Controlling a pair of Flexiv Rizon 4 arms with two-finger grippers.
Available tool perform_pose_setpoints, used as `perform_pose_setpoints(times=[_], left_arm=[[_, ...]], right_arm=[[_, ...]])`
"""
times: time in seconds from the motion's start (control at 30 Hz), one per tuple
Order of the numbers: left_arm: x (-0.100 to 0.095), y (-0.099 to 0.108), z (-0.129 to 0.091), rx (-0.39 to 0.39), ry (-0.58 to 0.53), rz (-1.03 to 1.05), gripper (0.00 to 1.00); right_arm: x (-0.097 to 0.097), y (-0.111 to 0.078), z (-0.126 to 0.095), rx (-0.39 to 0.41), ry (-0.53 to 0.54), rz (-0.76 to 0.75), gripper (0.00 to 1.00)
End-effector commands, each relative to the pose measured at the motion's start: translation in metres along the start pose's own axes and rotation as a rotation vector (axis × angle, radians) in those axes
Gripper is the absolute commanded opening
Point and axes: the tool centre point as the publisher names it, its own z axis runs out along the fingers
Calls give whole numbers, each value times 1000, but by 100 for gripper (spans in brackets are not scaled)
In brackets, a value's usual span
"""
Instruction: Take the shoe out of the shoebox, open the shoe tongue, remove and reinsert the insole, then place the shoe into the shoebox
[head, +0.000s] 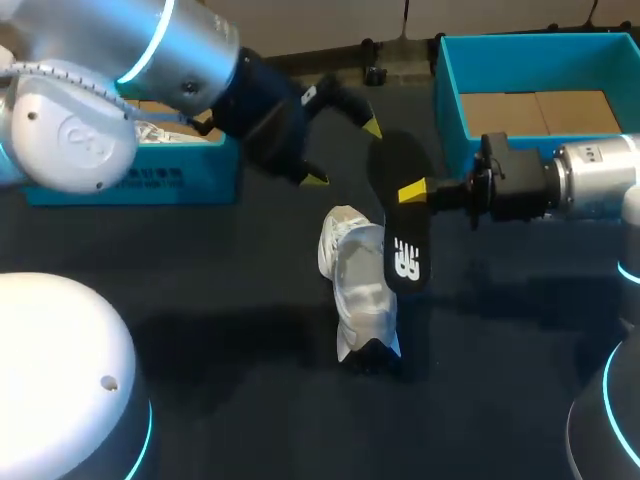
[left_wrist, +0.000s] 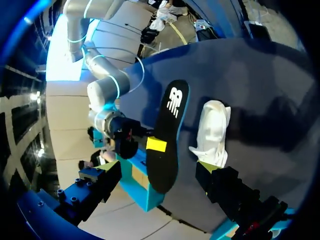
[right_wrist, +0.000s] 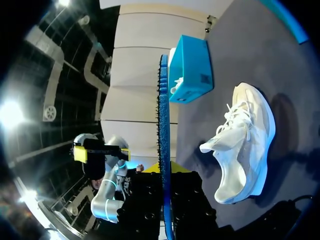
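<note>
The white shoe (head: 358, 290) stands upright on the dark table, seen too in the left wrist view (left_wrist: 212, 132) and the right wrist view (right_wrist: 245, 150). My right gripper (head: 415, 192) is shut on the black insole (head: 402, 225) and holds it in the air above the shoe. In the right wrist view the insole (right_wrist: 163, 125) stands edge-on between the fingers of that gripper (right_wrist: 165, 175). My left gripper (head: 345, 154) hangs open just left of the insole, nothing in it. From its own camera (left_wrist: 156, 170) the insole (left_wrist: 167, 130) lies ahead of its spread fingers.
An open blue shoebox (head: 450, 100) with a cardboard floor stands at the back right, behind my right arm. A second blue box (head: 150, 170) holding another white shoe sits at the back left, under my left arm. Dark table surface stretches in front of the shoe.
</note>
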Motion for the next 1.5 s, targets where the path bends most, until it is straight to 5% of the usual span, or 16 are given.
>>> perform_pose_setpoints(times=[0.03, 0.53, 1.5], left_arm=[[-15, 5, 8, 22, 283, 3, 100], [-19, 19, 27, -13, 545, 125, 100], [-34, 24, 55, -12, 607, 114, 100]], right_arm=[[1, -2, 3, -6, -7, -4, 0], [1, 2, 11, 15, -24, -20, 0], [0, -2, 11, -8, -1, -36, 0]])
